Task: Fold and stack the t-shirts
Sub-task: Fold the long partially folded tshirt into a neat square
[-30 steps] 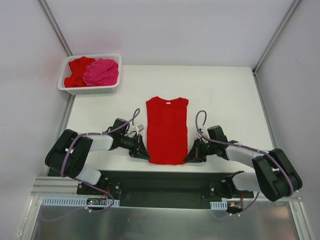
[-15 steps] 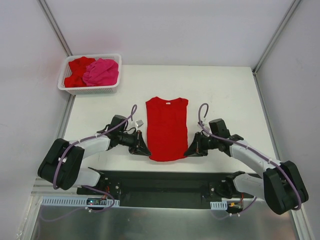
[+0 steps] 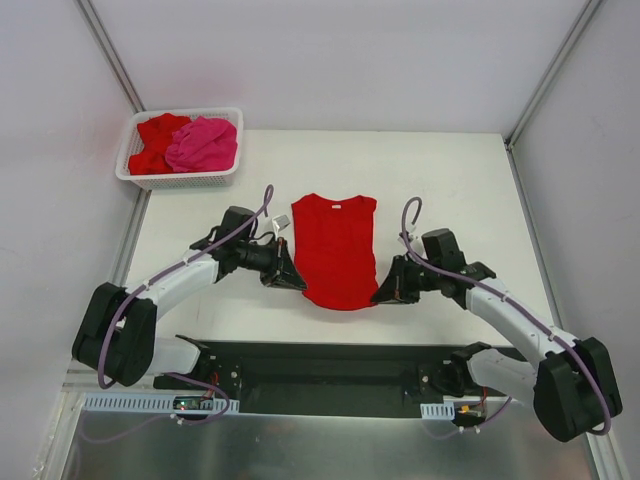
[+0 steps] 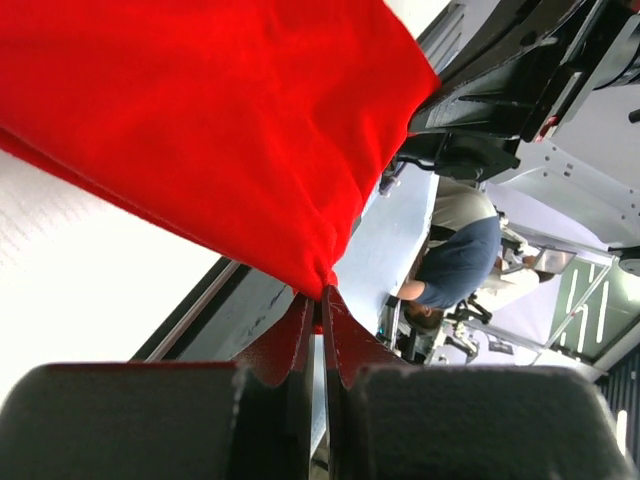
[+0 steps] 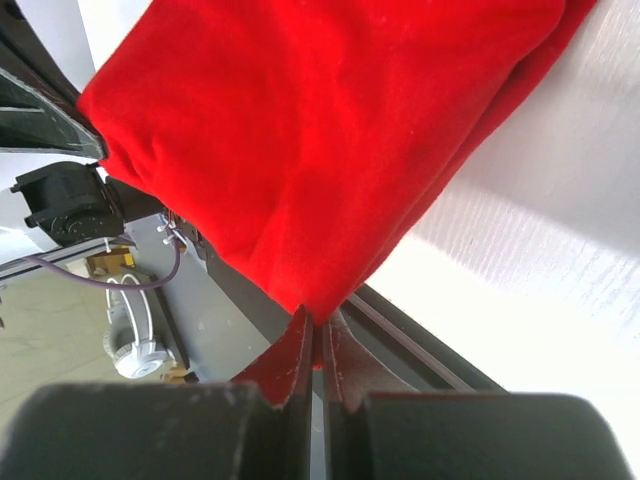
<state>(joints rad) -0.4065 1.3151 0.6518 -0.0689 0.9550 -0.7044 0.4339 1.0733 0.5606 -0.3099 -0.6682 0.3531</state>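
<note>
— Where is our soft bright red cloth t-shirt (image 3: 336, 250)?
— Middle of the frame, on the white table (image 3: 450, 180). Our left claw (image 3: 296, 282) and right claw (image 3: 380, 296) each pinch a bottom corner.
— We should lift both evenly, up to the collar.

A white lattice basket (image 3: 180, 181) sits at the white table's (image 3: 450, 190) far-left corner.

Both arms are shown extended forward and angled inward, elbows turned outward. The left gripper (image 3: 291, 281) is closed, its fingers (image 4: 290, 345) pinched on one near corner of the red t-shirt (image 3: 335, 255). The right gripper (image 3: 384, 294) is likewise closed on the opposite near corner, its fingers (image 5: 345, 360) pressed together.
</note>
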